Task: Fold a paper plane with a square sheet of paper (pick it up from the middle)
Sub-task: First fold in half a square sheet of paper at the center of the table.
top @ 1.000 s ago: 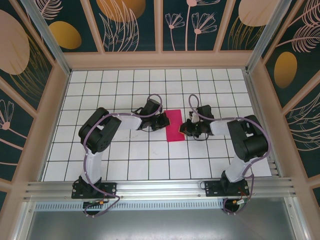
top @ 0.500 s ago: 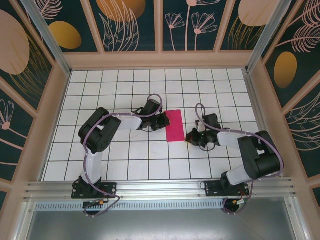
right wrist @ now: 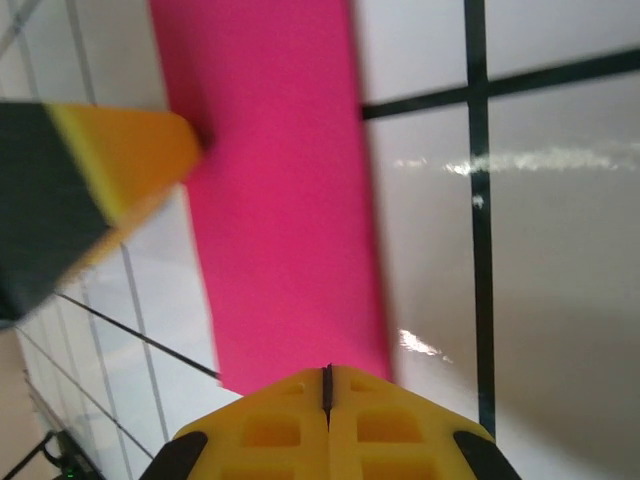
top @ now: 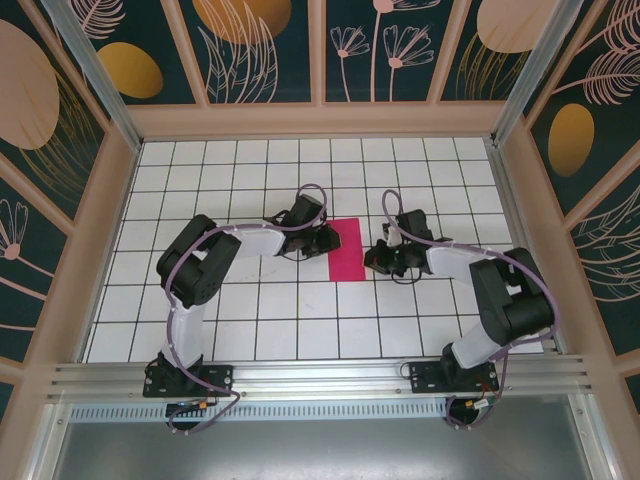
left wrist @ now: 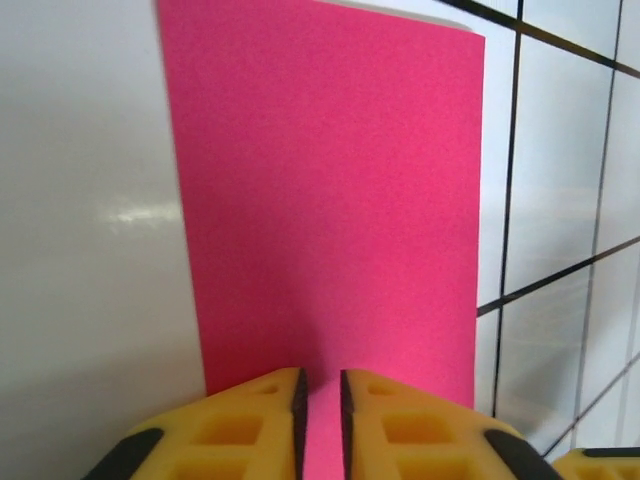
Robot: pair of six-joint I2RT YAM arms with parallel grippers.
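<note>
I find the paper [top: 347, 250] flat on the table [top: 250, 300]. Left gripper [left wrist: 320, 388] sits over its left edge, jaws narrowly parted, perhaps touching it; right gripper [right wrist: 327, 378], closed, at its right edge.

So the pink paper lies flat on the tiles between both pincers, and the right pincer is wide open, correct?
Not quite. The right pincer is shut tight, as the right wrist view shows. The pink paper does lie flat on the tiles between it and the left pincer.

Magenta-pink sheet of paper [top: 349, 250], folded to a narrow rectangle, lies flat mid-way across the white tiled table [top: 250, 330].
</note>
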